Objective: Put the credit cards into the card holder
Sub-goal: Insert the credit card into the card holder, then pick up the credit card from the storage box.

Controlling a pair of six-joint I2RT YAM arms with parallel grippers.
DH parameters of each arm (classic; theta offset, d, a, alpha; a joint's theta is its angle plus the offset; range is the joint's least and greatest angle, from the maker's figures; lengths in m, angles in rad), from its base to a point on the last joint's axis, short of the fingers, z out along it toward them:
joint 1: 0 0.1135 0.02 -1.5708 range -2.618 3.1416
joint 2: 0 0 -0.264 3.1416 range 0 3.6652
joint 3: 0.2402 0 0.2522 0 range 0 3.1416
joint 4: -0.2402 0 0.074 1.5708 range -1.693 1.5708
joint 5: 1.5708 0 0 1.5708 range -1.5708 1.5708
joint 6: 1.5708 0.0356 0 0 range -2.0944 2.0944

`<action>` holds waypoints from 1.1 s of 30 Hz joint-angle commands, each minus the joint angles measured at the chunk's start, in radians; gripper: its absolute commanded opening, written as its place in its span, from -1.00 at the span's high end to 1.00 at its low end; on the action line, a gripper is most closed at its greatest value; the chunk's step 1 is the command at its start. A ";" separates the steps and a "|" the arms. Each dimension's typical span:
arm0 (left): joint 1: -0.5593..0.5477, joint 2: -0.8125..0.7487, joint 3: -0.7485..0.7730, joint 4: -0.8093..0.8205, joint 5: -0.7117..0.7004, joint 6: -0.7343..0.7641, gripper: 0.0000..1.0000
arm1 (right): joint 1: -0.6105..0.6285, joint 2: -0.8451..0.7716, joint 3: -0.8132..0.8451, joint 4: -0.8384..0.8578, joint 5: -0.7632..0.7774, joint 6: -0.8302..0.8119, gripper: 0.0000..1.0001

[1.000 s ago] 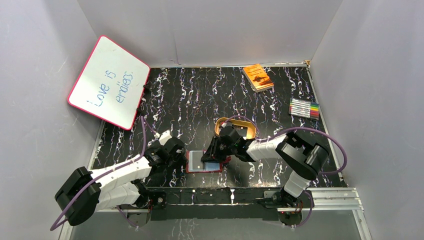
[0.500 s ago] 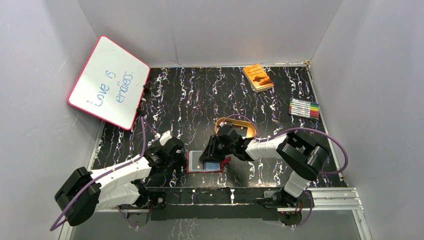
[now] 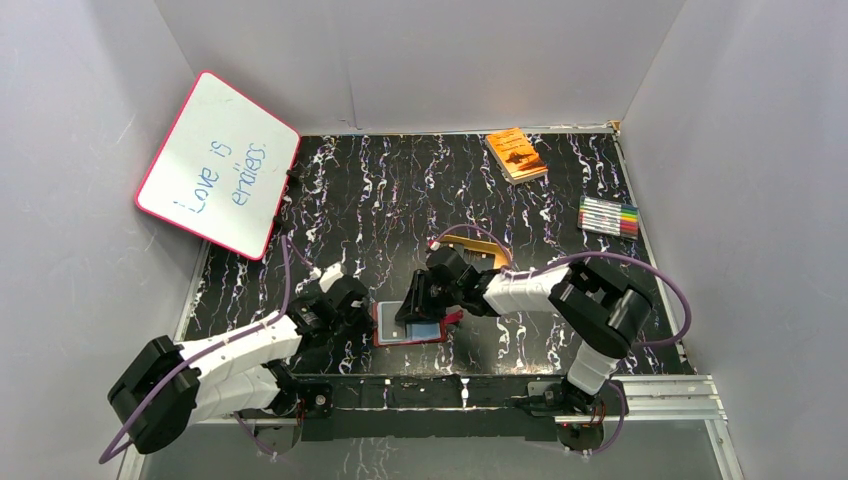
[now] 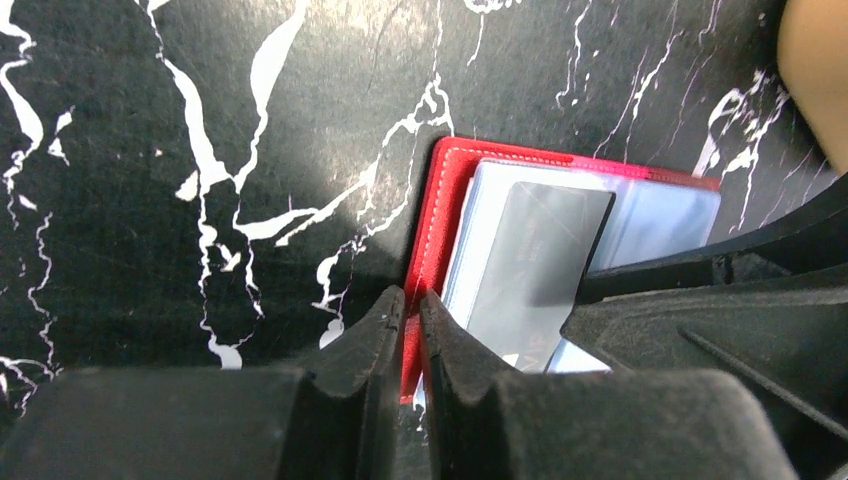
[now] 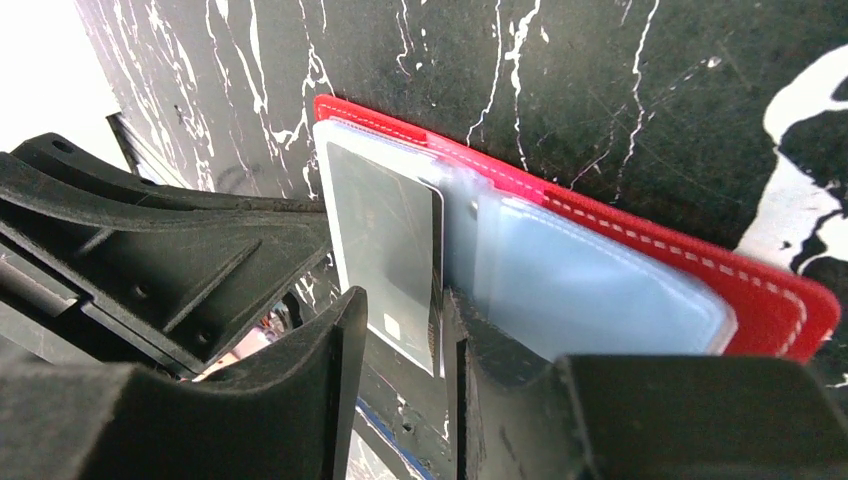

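**One arm anchoring the wallet, the other open around a card**

The card holder (image 3: 392, 326) is lying open and flat on the black marbled table (image 3: 400, 190), near the front edge between the two arms. Its clear sleeves (image 5: 590, 290) are facing up.

The left gripper (image 4: 412, 300) is squeezed almost fully closed on the holder's red stitched border, which is running in between its fingers. I take it to be working as an anchor, so the wallet is not sliding when something gets pushed into it.

The right gripper (image 5: 402, 298) is sitting low over the holder from the opposite side. Its jaws are partly open around a dark card (image 5: 385, 215), at the end with the chip. The card is lying nearly flat against the leftmost sleeve, which looks like the right angle for slipping it under the plastic rather than stubbing its edge. I cannot tell whether its far end is already inside the pocket.
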 commanded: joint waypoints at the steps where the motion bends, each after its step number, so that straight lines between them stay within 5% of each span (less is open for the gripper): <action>1: -0.002 -0.026 -0.018 -0.147 -0.019 0.005 0.73 | 0.013 -0.043 0.058 -0.066 0.026 -0.053 0.12; 7: -0.002 -0.097 0.051 -0.269 -0.082 0.023 0.32 | 0.012 -0.170 0.117 -0.277 0.113 -0.153 -0.23; 11: -0.002 -0.156 0.113 -0.343 -0.118 0.053 -0.32 | 0.002 -0.294 0.176 -0.465 0.238 -0.261 -0.39; 14: -0.002 -0.203 0.152 -0.377 -0.142 0.087 -0.58 | -0.049 -0.365 0.204 -0.543 0.326 -0.361 -0.41; 16: -0.003 -0.228 0.171 -0.377 -0.155 0.120 -0.63 | -0.116 -0.405 0.190 -0.551 0.351 -0.422 -0.40; 22: -0.002 -0.269 0.190 -0.351 -0.181 0.203 -0.64 | -0.449 -0.420 0.117 -0.448 0.067 -0.514 -0.29; 33: -0.002 -0.260 0.173 -0.350 -0.192 0.234 -0.61 | -0.527 -0.180 0.101 -0.244 -0.018 -0.462 -0.28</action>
